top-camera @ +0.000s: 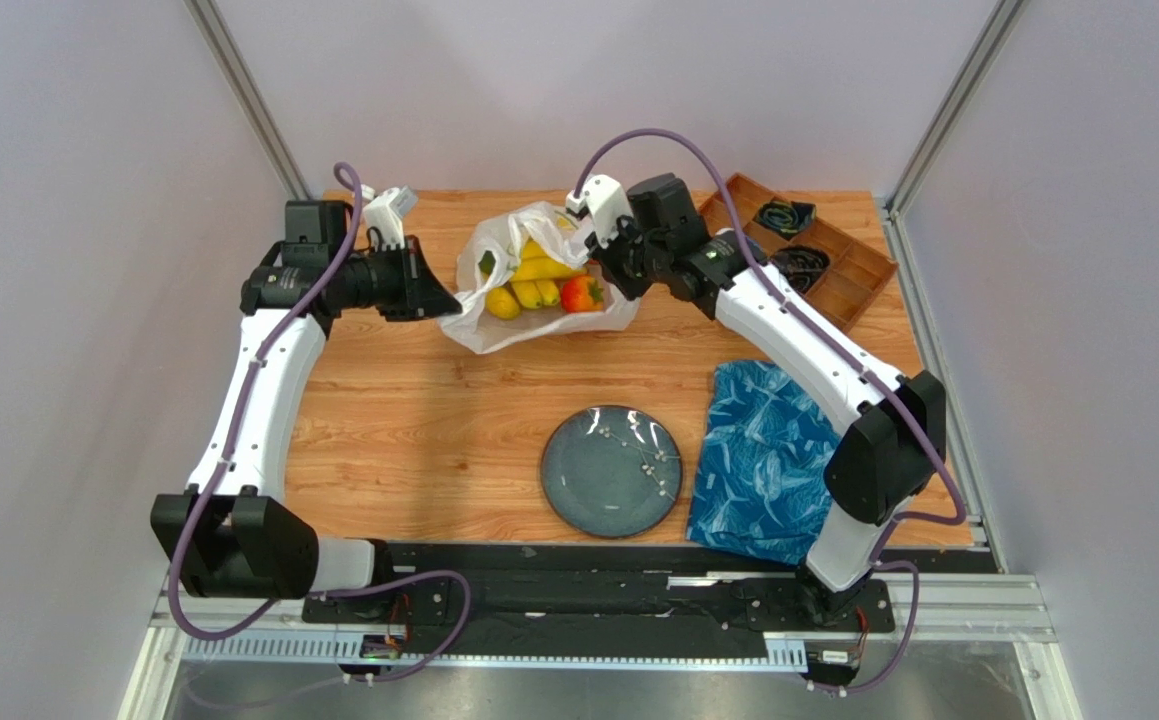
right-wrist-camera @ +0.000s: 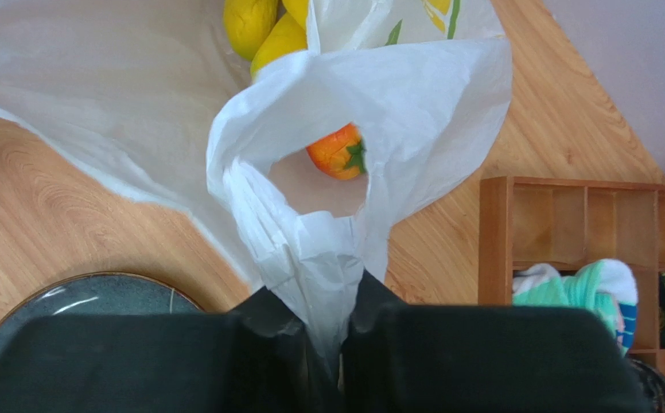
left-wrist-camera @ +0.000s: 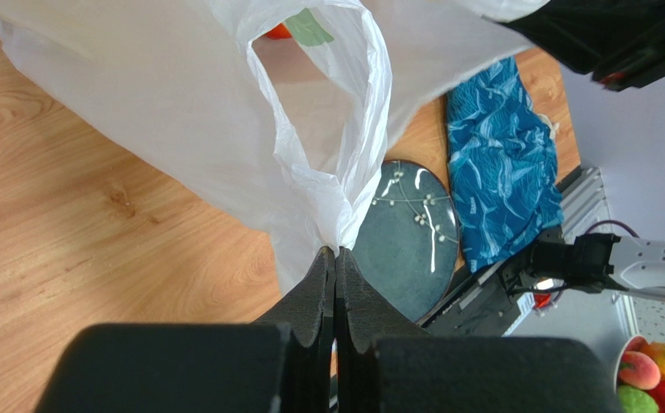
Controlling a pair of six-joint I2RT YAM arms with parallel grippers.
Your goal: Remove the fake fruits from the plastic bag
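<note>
1. Pale grey walls point(top-camera: 74, 300) close the cell on the left, back and right. A slanted metal post point(top-camera: 247, 90) stands at each back corner.
2. The tabletop point(top-camera: 390, 420) is light wood with clear grain. A black rail point(top-camera: 600, 593) along its near edge carries both arm bases.
3. At the back left, the left gripper point(left-wrist-camera: 336, 258) is pinched tight on one loop handle of the bag, with the film caught between its closed fingers.
4. The bag point(top-camera: 477, 321) lies at the back centre of the tabletop, its mouth spread between the two grippers.
5. The fruits are inside it: yellow bananas point(top-camera: 540, 270) and a red-orange fruit point(top-camera: 582, 293) with a green stem.
6. The right gripper point(right-wrist-camera: 318, 305) clamps the other handle, with bunched film between its narrow fingers.
7. A dark blue-grey plate point(top-camera: 611, 470) sits front of centre. A blue cloth point(top-camera: 763, 458) lies just beside it on the right.
8. A wooden tray point(top-camera: 826, 255) with compartments fills the back right corner.
</note>
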